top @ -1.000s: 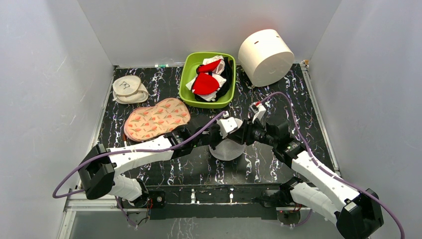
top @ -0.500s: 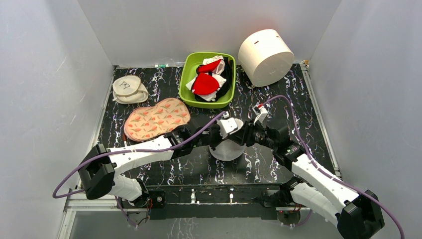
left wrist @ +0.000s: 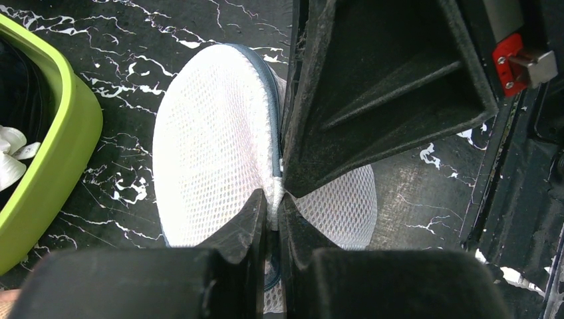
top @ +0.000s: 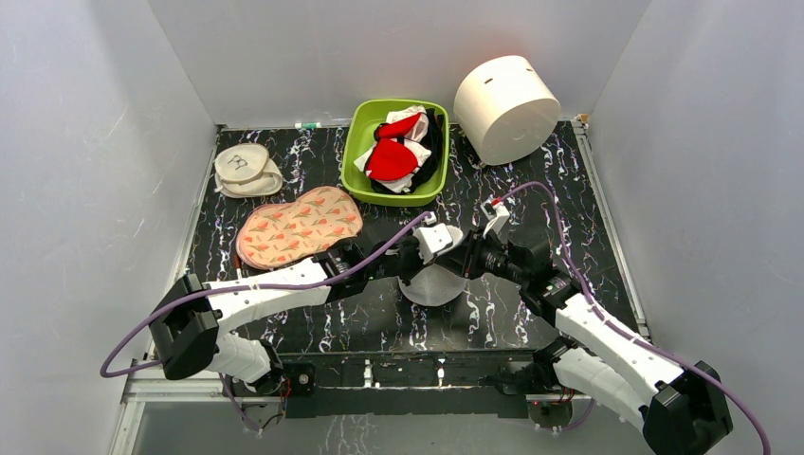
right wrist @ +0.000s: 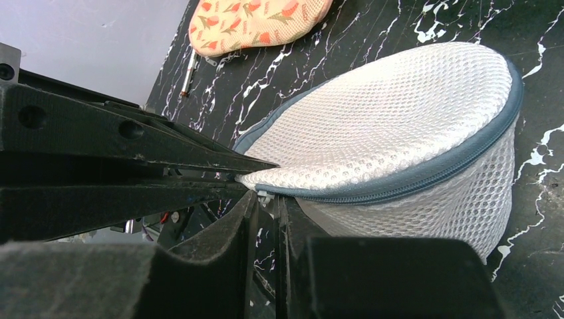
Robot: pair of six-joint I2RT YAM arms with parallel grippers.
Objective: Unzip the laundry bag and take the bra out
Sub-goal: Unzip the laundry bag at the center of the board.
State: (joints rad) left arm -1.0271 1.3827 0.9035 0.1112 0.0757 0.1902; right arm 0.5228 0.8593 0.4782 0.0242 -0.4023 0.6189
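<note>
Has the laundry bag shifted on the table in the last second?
No. In the top view the laundry bag keeps the same gap below the green bin.

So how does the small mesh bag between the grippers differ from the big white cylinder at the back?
The laundry bag is see-through mesh; the cylinder looks solid. The bag is clearly smaller than the cylinder. The bag has a grey-blue zip rim; the cylinder shows none. The left gripper and right gripper pinch the bag's rim; the cylinder sits untouched. Both are white and drum-shaped.
</note>
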